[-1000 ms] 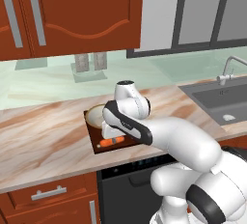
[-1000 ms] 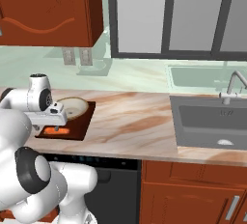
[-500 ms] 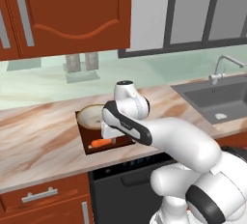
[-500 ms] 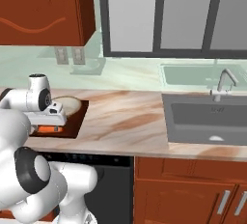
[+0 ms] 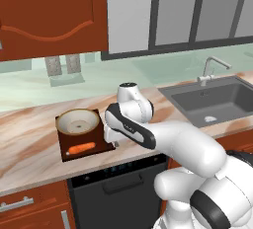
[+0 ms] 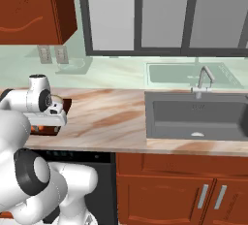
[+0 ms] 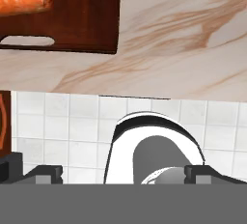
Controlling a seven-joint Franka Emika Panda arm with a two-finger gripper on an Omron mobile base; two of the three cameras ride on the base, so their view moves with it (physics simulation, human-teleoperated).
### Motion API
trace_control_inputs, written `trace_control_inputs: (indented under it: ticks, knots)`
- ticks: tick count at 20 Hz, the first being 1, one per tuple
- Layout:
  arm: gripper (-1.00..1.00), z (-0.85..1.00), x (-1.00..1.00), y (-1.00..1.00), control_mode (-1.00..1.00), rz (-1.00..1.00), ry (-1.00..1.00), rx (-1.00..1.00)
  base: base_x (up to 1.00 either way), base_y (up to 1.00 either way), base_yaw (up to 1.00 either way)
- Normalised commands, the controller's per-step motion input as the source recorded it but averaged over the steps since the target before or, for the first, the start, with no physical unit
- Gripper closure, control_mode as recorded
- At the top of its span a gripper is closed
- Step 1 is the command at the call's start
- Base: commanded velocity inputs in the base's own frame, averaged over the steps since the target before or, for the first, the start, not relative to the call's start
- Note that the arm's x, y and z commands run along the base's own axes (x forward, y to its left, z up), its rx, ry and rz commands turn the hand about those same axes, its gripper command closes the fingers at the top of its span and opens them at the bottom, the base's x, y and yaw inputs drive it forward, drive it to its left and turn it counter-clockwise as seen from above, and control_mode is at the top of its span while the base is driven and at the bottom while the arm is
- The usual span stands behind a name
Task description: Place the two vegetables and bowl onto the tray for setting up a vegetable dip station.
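Observation:
The dark brown tray (image 5: 101, 146) lies on the marble counter. On it stands the tan bowl (image 5: 78, 122) at the far end, and the orange carrot (image 5: 81, 148) lies at the near end. In the hand view the carrot (image 7: 24, 0) lies above the tray's slot handle (image 7: 26, 40) at the upper left. My gripper (image 5: 109, 138) hangs at the tray's right edge, pointing down, off the carrot. Its fingertips (image 7: 43, 172) stand far apart, open, with nothing held. The slim green vegetable is hidden.
A grey sink (image 6: 193, 115) with a faucet (image 6: 203, 76) is set into the counter to the right. Bare marble counter (image 6: 106, 115) runs between tray and sink. A dishwasher front (image 5: 118, 183) sits under the counter edge.
The whole picture has shifted: the base has driven right, bringing the sink into fuller view. The gripper sits nearer the tray's right edge than before, still open.

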Motion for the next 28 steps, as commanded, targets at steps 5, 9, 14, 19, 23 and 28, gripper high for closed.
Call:
trace_control_inputs:
  ticks: [5,9,14,19,23,28]
  knots:
    - [-1.00,0.00,0.00,0.00,1.00,0.00,0.00,0.00,0.00,-0.64,0.00]
    - [-1.00,0.00,0.00,0.00,1.00,0.00,0.00,0.00,0.00,-0.67,0.00]
    - [-1.00,0.00,0.00,0.00,1.00,0.00,0.00,0.00,0.06,-0.66,0.00]
    - [-1.00,0.00,0.00,0.00,1.00,0.00,0.00,0.00,0.08,-0.66,0.00]
    - [-1.00,0.00,0.00,0.00,1.00,0.00,0.00,0.00,0.07,-0.66,0.00]
    - [-1.00,0.00,0.00,0.00,1.00,0.00,0.00,0.00,0.07,-0.67,0.00]
